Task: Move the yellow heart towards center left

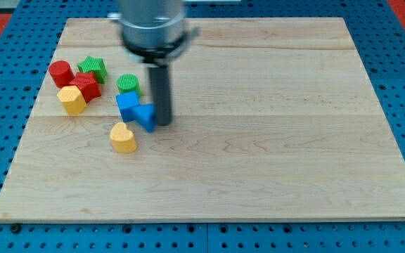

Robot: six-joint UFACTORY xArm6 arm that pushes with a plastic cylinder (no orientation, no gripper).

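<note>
The yellow heart (pixel 123 137) lies on the wooden board (pixel 273 140), left of the middle. My tip (pixel 164 124) is down on the board to the heart's upper right, touching or nearly touching the right side of a small blue block (pixel 146 117). A blue cube (pixel 128 106) sits just left of that block, above the heart. The heart stands apart from the tip, about a block's width to its lower left.
At the view's left stand a green cylinder (pixel 128 84), a green star (pixel 92 68), a red cylinder (pixel 61 72), a red block (pixel 86 86) and a yellow block (pixel 72 100). The board's left edge is near them.
</note>
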